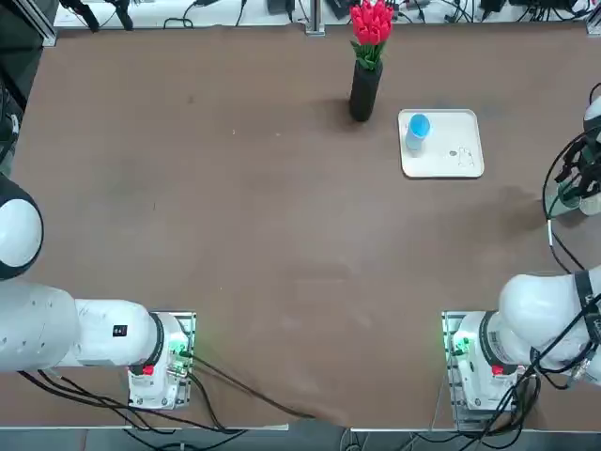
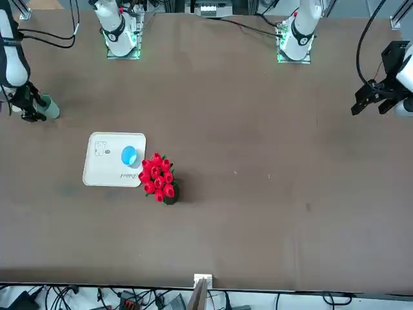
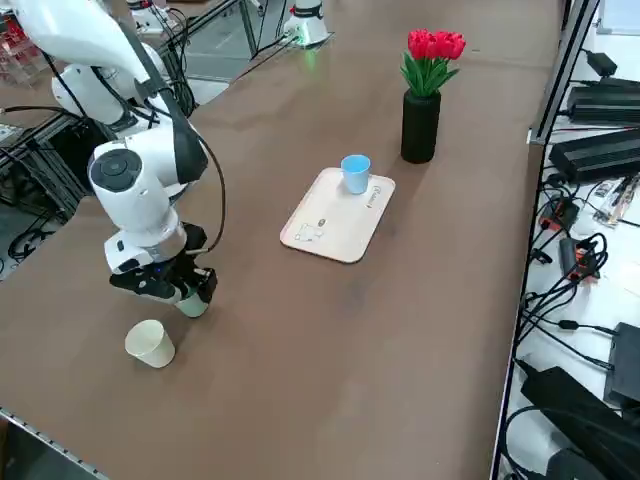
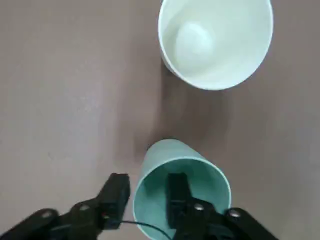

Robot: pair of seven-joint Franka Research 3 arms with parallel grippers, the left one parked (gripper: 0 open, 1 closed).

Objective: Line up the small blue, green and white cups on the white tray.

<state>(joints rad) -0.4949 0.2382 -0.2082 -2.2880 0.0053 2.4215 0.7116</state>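
Observation:
The light blue cup [image 1: 418,127] [image 3: 354,172] stands upright on the far left corner of the white tray [image 1: 434,164] [image 3: 330,228]. Off the tray, near the table's right edge, the green cup [image 3: 192,303] [image 4: 167,152] and the white cup [image 3: 150,343] [image 4: 215,40] stand upright side by side, a little apart. My right gripper [image 4: 147,189] [image 3: 185,290] is down over the green cup. One finger is inside it and the other outside, so they straddle its wall. Small gaps show on both sides, so the gripper is open.
A tall dark vase with red flowers [image 1: 364,89] [image 3: 421,125] stands just left of the tray at the back. The table's right edge lies close beside the two cups. Cables hang from my right arm above them.

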